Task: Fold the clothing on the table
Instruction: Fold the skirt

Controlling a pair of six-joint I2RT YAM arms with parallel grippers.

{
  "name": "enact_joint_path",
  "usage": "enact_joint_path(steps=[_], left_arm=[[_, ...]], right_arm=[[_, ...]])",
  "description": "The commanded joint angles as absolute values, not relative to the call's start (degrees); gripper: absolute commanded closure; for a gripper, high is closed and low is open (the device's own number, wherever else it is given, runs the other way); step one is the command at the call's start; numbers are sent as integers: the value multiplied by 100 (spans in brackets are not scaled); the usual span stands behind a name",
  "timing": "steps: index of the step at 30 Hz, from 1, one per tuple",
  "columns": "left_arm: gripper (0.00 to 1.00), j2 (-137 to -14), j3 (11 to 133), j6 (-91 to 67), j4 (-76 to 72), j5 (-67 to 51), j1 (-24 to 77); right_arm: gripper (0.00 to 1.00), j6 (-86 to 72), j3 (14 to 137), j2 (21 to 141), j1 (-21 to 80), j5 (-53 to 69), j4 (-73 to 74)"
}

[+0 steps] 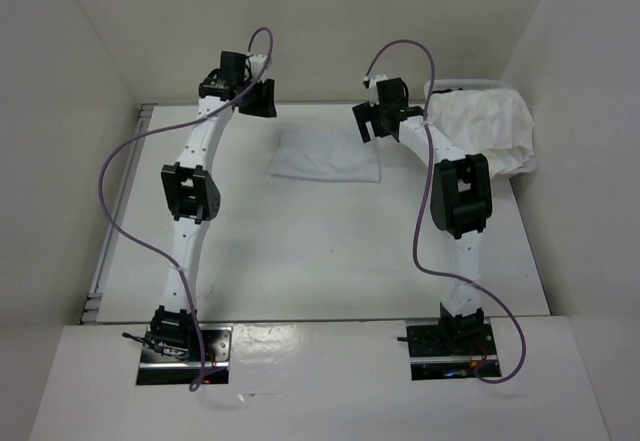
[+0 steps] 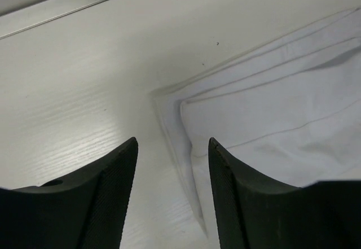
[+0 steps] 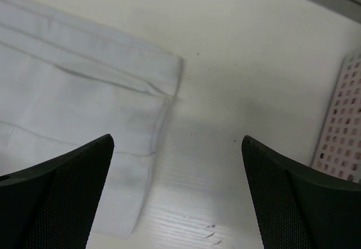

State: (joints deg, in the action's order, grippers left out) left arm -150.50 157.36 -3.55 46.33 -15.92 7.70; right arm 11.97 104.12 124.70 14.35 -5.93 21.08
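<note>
Left gripper (image 2: 172, 142) jaws apart, empty, at cloth (image 1: 325, 154) left end; right gripper (image 3: 177, 139) likewise at right end. Cloth folded, far-centre on table (image 1: 300, 261), long axis left-right; arms equally near.

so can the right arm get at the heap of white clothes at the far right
Probably yes: the right pincer hangs open by the folded garment, and the heap sits just to its right with the basket's side wall between.

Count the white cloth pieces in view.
2: a folded garment flat at the far middle of the table, and a crumpled heap in the basket at the far right. The heap may hide more.
</note>
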Motion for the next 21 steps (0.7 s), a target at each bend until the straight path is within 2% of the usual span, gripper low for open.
enact_joint_path(steps=[1, 3, 4, 12, 18, 20, 21], left_arm=[[38, -15091, 16258, -483, 5158, -1450, 756], [35, -15091, 16330, -483, 5159, -1450, 756], [29, -15091, 16330, -483, 5159, -1529, 695], [4, -14722, 16427, -615, 5607, -1608, 589], [0, -14504, 15673, -484, 6267, -2073, 589], [0, -14292, 15120, -414, 6267, -2607, 527], [0, -13943, 14291, -413, 6110, -2793, 449]], right_arm=[[2, 932, 10907, 12577, 1336, -800, 1818], [2, 932, 11012, 12577, 1336, -800, 1968], [2, 879, 11074, 12577, 1336, -800, 2021], [2, 826, 11075, 12121, 1336, -308, 2627], [2, 949, 9855, 11410, 1450, -176, 2629], [2, 1054, 9364, 11058, 1625, -245, 2576], [2, 1055, 9212, 10961, 1678, -298, 2506]])
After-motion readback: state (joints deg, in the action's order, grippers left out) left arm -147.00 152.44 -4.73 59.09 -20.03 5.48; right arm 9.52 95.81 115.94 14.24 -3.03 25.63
